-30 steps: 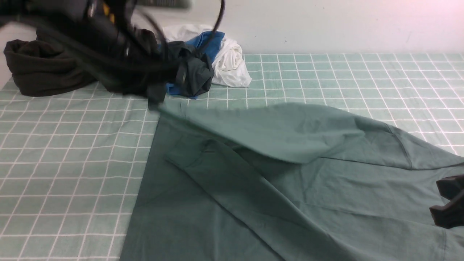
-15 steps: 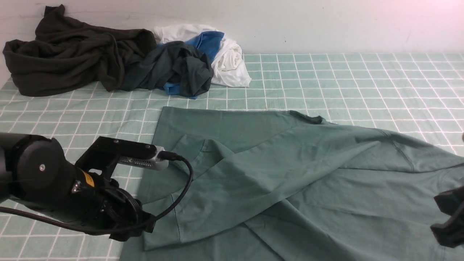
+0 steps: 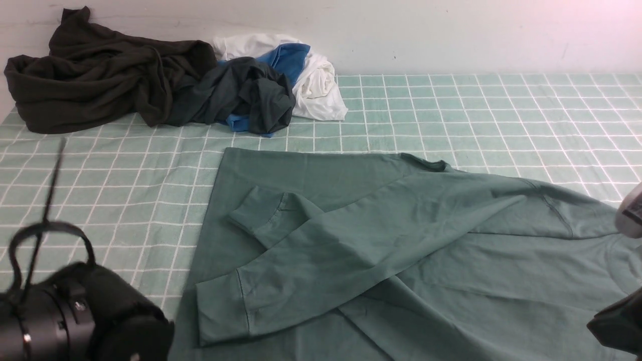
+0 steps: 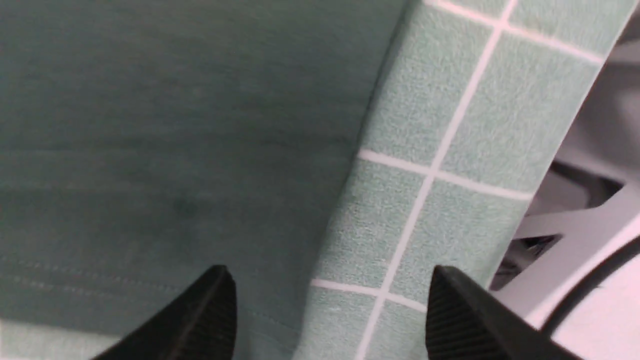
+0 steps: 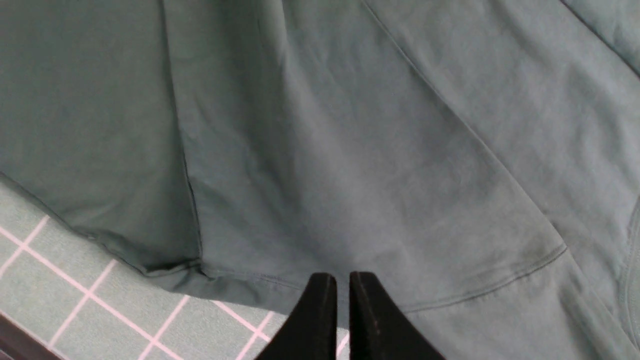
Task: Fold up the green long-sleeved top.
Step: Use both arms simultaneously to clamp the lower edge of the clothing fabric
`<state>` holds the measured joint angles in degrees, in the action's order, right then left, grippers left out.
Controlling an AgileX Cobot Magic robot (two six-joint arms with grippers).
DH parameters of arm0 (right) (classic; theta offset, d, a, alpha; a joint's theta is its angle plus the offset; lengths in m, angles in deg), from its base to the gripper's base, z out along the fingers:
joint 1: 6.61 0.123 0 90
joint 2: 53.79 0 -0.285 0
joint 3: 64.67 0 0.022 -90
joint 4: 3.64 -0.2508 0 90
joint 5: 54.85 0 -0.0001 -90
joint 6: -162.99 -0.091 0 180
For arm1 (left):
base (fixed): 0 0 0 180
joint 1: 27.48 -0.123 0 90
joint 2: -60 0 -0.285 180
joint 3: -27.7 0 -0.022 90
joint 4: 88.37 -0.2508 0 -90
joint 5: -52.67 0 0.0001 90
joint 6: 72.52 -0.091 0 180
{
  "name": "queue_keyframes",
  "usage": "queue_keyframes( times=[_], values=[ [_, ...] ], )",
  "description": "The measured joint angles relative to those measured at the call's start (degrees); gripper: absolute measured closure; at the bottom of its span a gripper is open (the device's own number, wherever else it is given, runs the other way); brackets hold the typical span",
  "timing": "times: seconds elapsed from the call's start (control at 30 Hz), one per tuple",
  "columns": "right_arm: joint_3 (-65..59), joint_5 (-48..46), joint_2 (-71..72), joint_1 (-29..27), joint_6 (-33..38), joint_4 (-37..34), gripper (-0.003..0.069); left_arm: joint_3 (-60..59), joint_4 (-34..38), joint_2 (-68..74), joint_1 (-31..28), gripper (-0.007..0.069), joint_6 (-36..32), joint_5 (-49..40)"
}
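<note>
At table [image 3: 100, 200] front, my left end effector [image 4: 330, 280] gapes empty since green long-sleeved top [image 3: 451, 281] sleeve [image 3: 311, 250] lies folded; right end effector [image 5: 342, 280] nearly closed, empty.

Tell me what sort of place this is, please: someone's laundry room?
Probably a robot test bench for folding laundry: a green long-sleeved top lies spread on a checked cloth, a heap of crumpled clothes sits by the bare wall, and a black robot arm shows nearby.

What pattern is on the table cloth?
The cloth is pale green with white grid lines; front view shows it best.
</note>
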<state>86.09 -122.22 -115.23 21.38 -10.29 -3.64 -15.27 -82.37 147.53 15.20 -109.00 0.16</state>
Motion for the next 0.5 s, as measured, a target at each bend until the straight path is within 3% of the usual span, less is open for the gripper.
queue_keyframes(
  times=[0.27,0.5],
  values=[
    [0.0,0.5,0.0,0.0,0.1,0.0,0.0616,-1.9,-9.5,3.2,2.0,0.0187,4.7,10.7],
    [0.0,0.5,0.0,0.0,0.1,0.0,0.0616,-1.9,-10.1,3.2,2.0,0.0386,8.2,10.9]
  ],
)
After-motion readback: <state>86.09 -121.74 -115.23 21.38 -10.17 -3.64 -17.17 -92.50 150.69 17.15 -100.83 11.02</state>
